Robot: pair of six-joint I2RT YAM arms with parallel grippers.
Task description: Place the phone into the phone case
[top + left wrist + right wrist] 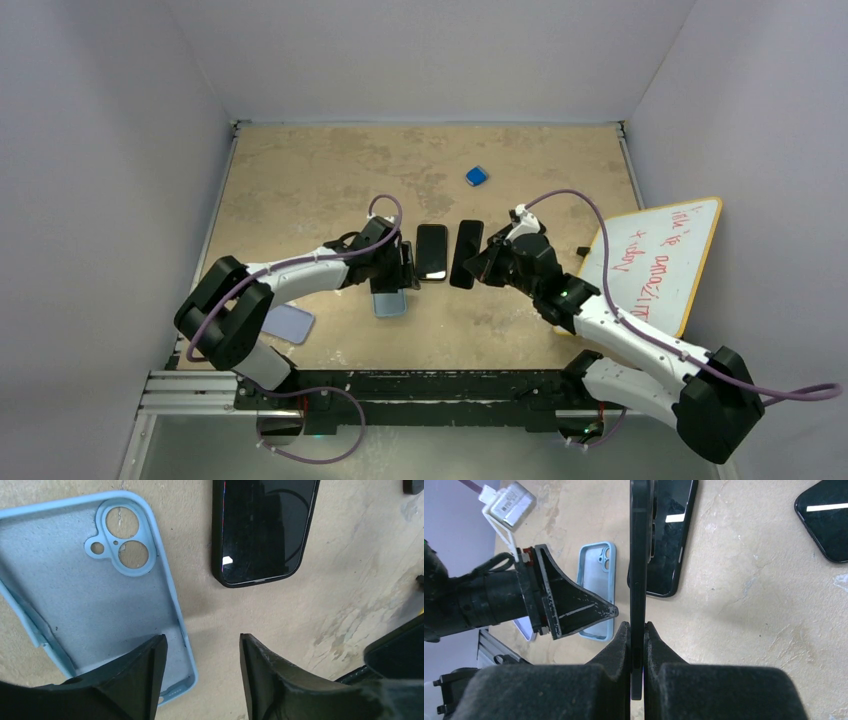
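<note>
Right wrist view: clamped right gripper (637, 627) on phone (639, 555), held on edge. Saw phone case (596, 580) flat, open face up, just left of phone, long axes parallel, partly beneath spread-open left gripper (202, 637), nearer of two.

The tan bench (300, 170) carries a phone (432, 252) and a light-blue phone case (390, 303) at its middle, a paler case (290, 323) by the near-left corner, and a blue block (477, 176) toward the far edge.

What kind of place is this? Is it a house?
Likely a robot lab, not a house: plain white walls box in a scuffed tan tabletop, an aluminium rail lines its near edge, and a whiteboard with red writing sits at right.
</note>
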